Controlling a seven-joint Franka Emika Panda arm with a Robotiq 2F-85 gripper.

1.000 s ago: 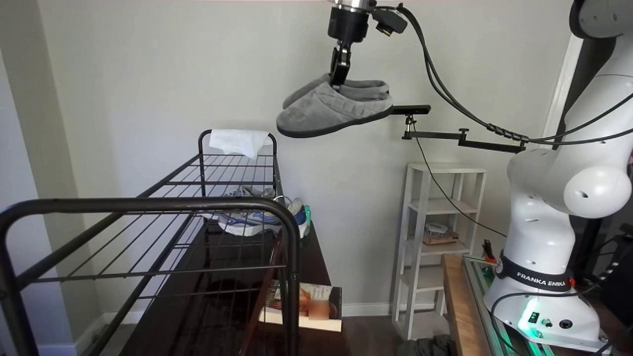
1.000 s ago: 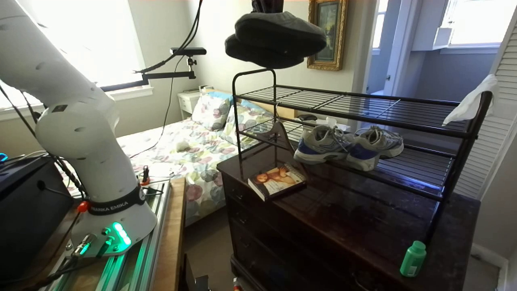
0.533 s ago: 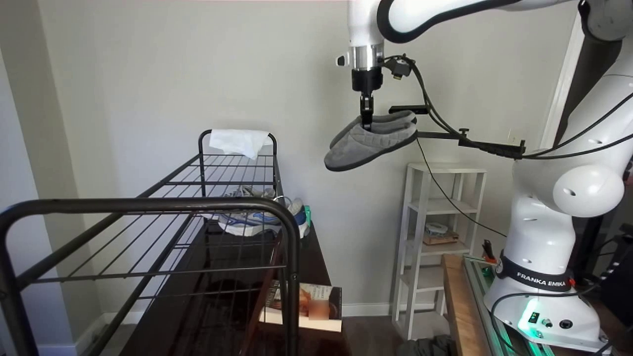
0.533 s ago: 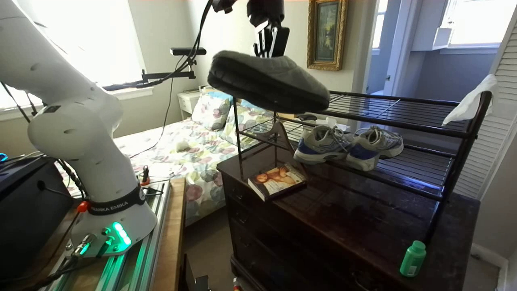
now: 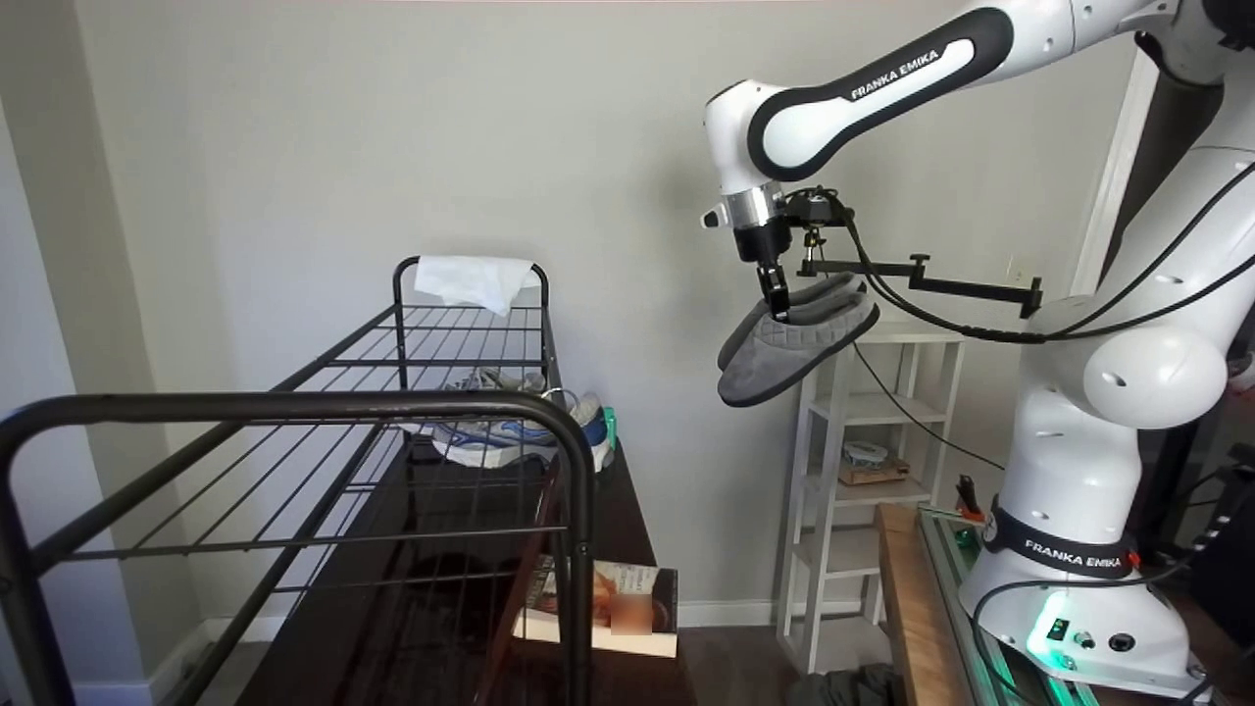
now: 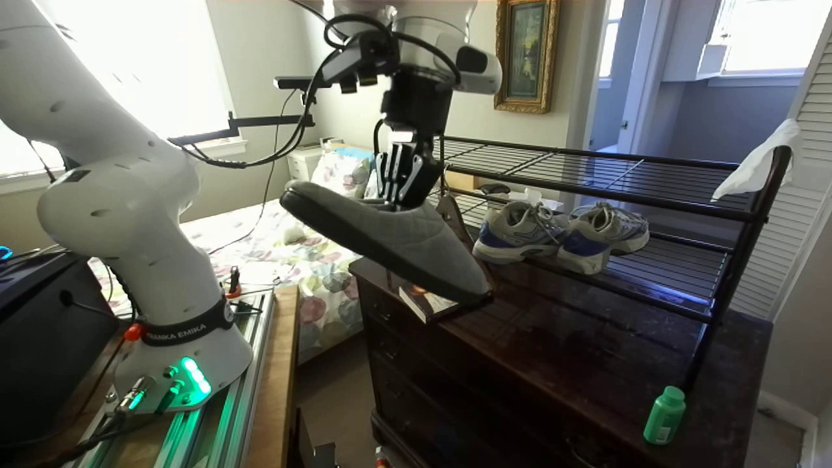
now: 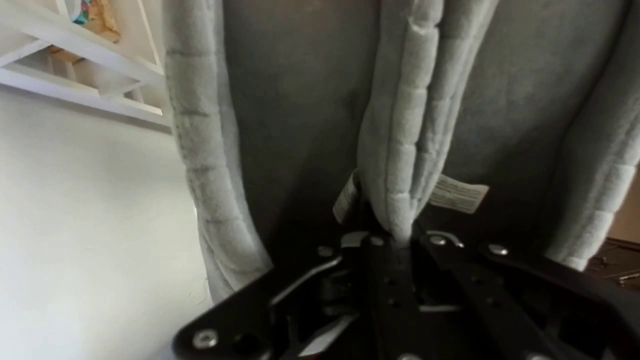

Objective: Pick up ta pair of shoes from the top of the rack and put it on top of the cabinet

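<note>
While the end effector [image 7: 400, 239] is clamped on the two touching inner walls of the pair of shoes [image 5: 796, 353], one finger down in each, the pair hangs in the air, toes tilted low. Only pinched fabric carries the load; I judge a jolt could let one wall creep out, and that shoe would drop. Position seems off the front edge of the dark cabinet [image 6: 520, 338], robot side, though depth is hard to read; loosening here would probably send both to the floor [image 6: 331, 387]. Next out, the book [image 5: 610, 606] lies near the cabinet's corner: a toe-first descent could catch it, or leave the soles propped crooked on it. Beyond, the rack [image 5: 294, 405] stands close behind; overreaching inward might knock its frame or the sneakers [image 6: 520, 234] on its lower shelf. Farther along, a green bottle [image 6: 665, 416], upright, at risk only from a wide sweep.
</note>
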